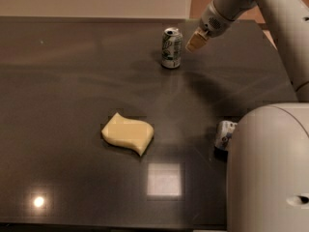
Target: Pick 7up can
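The 7up can (171, 47) stands upright on the dark table (72, 81), toward the back and a little right of centre. It is silver-white with green markings and a shiny top. My gripper (197, 40) hangs just to the right of the can near its top, with a small gap between them. It holds nothing that I can see. The white arm reaches in from the upper right.
A yellow wavy sponge (128, 133) lies in the middle of the table. A small white-and-blue object (225, 134) lies at the right, partly hidden behind my white body (270, 173). The table's far edge meets a pale wall.
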You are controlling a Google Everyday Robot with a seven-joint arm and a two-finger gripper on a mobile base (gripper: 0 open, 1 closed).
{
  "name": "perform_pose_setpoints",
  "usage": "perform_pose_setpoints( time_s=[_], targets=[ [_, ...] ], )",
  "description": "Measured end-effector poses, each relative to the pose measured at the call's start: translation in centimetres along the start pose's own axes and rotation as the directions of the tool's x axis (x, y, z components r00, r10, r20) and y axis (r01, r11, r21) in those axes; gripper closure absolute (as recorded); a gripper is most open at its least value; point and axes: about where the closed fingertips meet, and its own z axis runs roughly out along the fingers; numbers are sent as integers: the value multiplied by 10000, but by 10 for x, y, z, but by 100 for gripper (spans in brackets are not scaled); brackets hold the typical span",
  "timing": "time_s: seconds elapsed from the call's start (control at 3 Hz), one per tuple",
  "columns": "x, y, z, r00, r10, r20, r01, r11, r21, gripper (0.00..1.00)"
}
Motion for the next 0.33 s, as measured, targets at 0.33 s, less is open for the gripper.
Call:
perform_pose_setpoints(
  time_s=[0.33],
  targets=[
    [0, 0, 4, 10000, -6, 1, 6, 10000, -28, 86]
  ],
)
